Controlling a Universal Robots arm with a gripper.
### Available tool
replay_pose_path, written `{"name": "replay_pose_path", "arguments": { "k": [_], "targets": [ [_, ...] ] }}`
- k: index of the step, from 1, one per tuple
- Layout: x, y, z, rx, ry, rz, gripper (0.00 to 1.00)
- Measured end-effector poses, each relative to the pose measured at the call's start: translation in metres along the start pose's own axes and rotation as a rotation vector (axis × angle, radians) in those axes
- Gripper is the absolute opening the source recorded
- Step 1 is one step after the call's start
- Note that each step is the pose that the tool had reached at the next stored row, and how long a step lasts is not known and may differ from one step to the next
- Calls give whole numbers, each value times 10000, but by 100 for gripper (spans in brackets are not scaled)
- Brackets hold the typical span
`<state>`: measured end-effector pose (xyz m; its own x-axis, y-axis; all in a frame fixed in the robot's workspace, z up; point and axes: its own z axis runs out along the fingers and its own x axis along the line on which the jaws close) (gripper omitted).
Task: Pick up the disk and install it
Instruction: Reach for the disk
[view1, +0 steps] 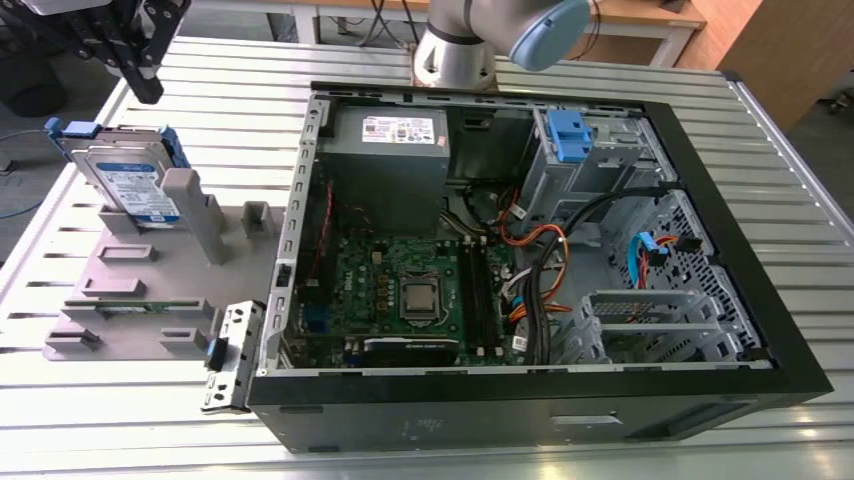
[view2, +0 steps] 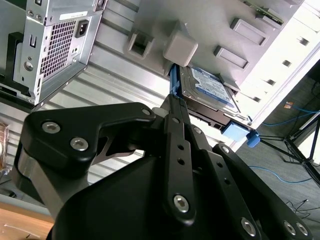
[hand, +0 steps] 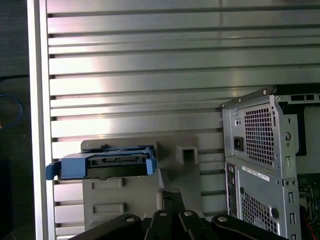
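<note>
The disk is a silver drive with a blue-and-white label, framed by blue rails. It stands on edge in a slot of the grey holder block, at the exterior view's left of the open computer case. My gripper hangs above the disk, apart from it, with nothing in it. In the second wrist view the disk lies beyond the black gripper. In the first wrist view the disk shows edge-on, with the gripper near it.
Inside the case are the grey power-supply box, the motherboard, loose cables and a drive bay with a blue latch. A detached bracket leans by the case's front corner. The ribbed metal table surrounds everything.
</note>
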<state>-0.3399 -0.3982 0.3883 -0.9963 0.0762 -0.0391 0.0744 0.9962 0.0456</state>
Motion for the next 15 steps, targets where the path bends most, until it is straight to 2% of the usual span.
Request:
{"name": "replay_pose_path", "arguments": {
  "k": [15],
  "targets": [
    [64, -5, -3, 0, 1, 0, 11]
  ]
}}
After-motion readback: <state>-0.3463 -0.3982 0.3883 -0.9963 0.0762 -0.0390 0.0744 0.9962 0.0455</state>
